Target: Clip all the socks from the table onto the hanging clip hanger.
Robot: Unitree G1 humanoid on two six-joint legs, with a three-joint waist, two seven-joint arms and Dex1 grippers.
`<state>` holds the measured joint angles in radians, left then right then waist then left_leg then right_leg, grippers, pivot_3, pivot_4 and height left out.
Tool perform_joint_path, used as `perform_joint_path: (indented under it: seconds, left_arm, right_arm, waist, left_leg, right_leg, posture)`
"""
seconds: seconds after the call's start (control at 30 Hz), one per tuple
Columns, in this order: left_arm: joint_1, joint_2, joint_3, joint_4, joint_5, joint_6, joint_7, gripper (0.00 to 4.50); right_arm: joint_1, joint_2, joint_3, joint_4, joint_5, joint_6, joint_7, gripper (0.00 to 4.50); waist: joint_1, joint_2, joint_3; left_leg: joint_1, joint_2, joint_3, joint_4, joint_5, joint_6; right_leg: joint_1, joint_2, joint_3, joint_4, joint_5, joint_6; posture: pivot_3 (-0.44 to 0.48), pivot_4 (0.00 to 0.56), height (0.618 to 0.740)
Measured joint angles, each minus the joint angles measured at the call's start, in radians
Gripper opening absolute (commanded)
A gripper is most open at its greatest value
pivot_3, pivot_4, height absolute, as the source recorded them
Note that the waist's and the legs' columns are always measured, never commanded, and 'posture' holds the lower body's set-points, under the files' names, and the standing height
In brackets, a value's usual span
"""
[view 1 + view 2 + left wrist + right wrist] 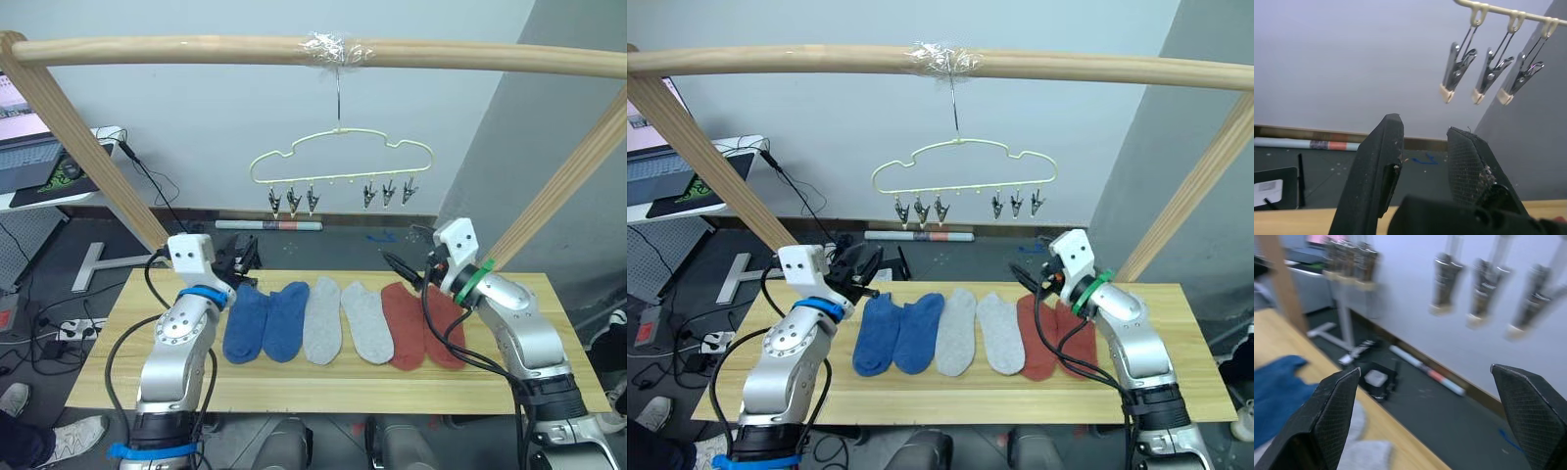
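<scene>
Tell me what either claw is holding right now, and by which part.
Nothing. The left claw and right claw are both open and empty; all six socks lie on the table.

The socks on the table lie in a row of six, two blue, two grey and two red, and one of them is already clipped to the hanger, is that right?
Not quite: none is clipped yet. In the left eye view all six socks lie flat on the table, two blue, two grey, two red, and every clip on the hanger hangs bare.

no readable text, labels, brands, numbers or signs on anything in view
</scene>
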<state>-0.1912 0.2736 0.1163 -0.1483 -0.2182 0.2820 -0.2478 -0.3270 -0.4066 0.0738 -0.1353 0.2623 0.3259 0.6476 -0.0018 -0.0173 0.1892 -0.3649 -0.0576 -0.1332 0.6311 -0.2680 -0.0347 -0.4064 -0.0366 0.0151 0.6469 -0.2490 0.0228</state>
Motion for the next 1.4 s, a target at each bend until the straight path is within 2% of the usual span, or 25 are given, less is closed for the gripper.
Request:
perform_joint_path:
  seconds: [0.2,0.47,0.73,1.4]
  left_arm:
    - [-0.074,-0.027,-0.040,0.044,0.045,-0.016,0.021,1.77]
    - [-0.133,-0.029,-0.064,0.126,0.124,-0.045,0.050,1.77]
    - [-0.252,-0.082,-0.074,0.231,0.159,-0.100,0.088,1.77]
    - [-0.331,-0.075,-0.077,0.317,0.232,-0.160,0.124,1.77]
  right_arm:
    - [-0.069,0.019,0.060,-0.068,0.064,0.085,0.075,4.50]
    - [-0.125,0.045,0.080,-0.117,0.132,0.184,0.094,4.50]
    - [-0.165,0.065,0.106,-0.170,0.158,0.212,0.101,4.50]
    - [-0.206,0.076,0.100,-0.177,0.203,0.258,0.068,4.50]
  waist:
    - [0.000,-0.002,0.002]
    - [0.000,-0.003,0.004]
    - [-0.001,-0.004,0.005]
    - [-0.003,-0.005,0.006]
  left_leg:
    - [0.000,0.000,0.001,0.000,0.000,0.000]
    - [0.000,0.000,0.000,0.000,0.000,0.000]
    - [0.000,-0.001,0.000,0.000,0.000,0.000]
    - [-0.001,-0.001,0.000,0.000,0.000,-0.001]
  right_leg:
    - [0.000,-0.001,0.000,-0.001,0.000,0.000]
    - [0.000,-0.001,-0.001,-0.001,0.000,0.000]
    - [-0.001,-0.001,-0.001,-0.001,0.001,0.000]
    - [-0.001,-0.001,-0.001,0.000,0.001,0.000]
  posture:
    - [-0.003,0.203,0.740]
    - [-0.010,0.205,0.740]
    - [-0.014,0.203,0.740]
    - [-0.025,0.200,0.740]
